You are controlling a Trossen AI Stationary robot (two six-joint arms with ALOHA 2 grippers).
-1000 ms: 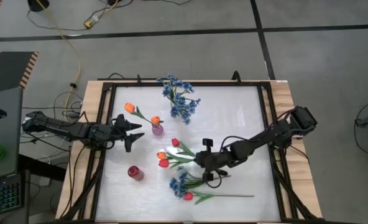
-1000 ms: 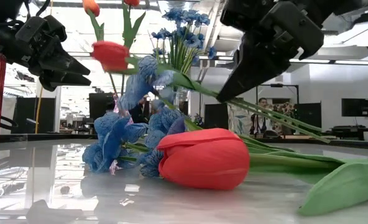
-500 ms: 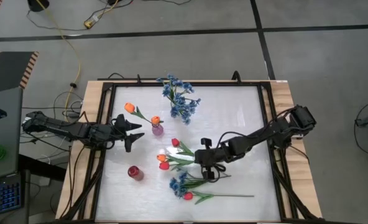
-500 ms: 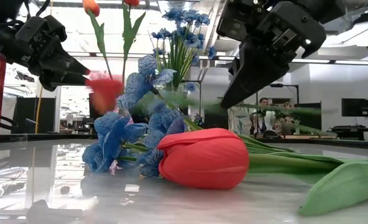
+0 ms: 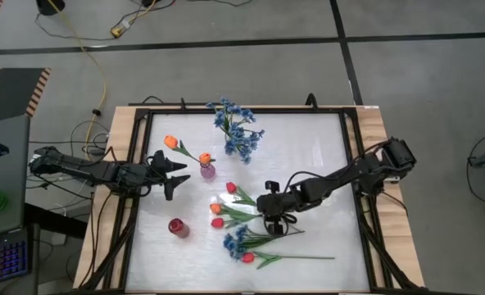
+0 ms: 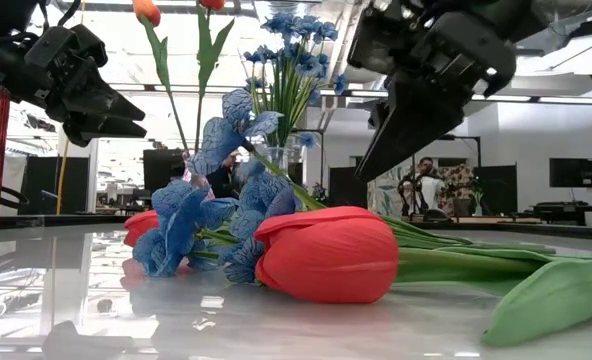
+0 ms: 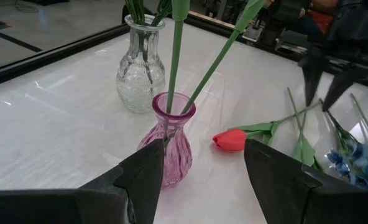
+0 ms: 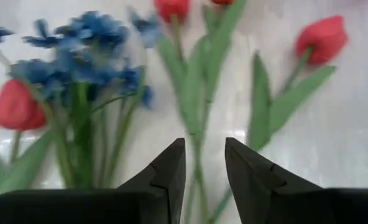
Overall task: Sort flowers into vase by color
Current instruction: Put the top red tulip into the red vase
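Note:
My right gripper [image 5: 275,223] hangs open over the loose flowers in the middle of the table. In the right wrist view a green stem [image 8: 199,124] lies on the table below the gap between its fingers [image 8: 204,146]. Red tulips [image 5: 217,222], an orange tulip [image 5: 215,208] and a blue sprig [image 5: 236,242] lie flat there. A pink vase [image 5: 207,170] holds two orange tulips [image 5: 170,142]. A clear vase [image 7: 140,68] holds blue sprigs [image 5: 238,131]. A red vase [image 5: 177,227] stands near the left. My left gripper [image 5: 175,170] waits open beside the pink vase [image 7: 171,143].
A black frame [image 5: 353,164] rims the white table top. Another red tulip [image 5: 247,258] with a long stem lies toward the near edge. There is bare table on the far right side. People and furniture show in the room behind in the low view.
The red tulip that hung from my right gripper above the table has dropped; the red bud now lies on the table beside the blue sprig. The right gripper has let go of it and stays over its stem.

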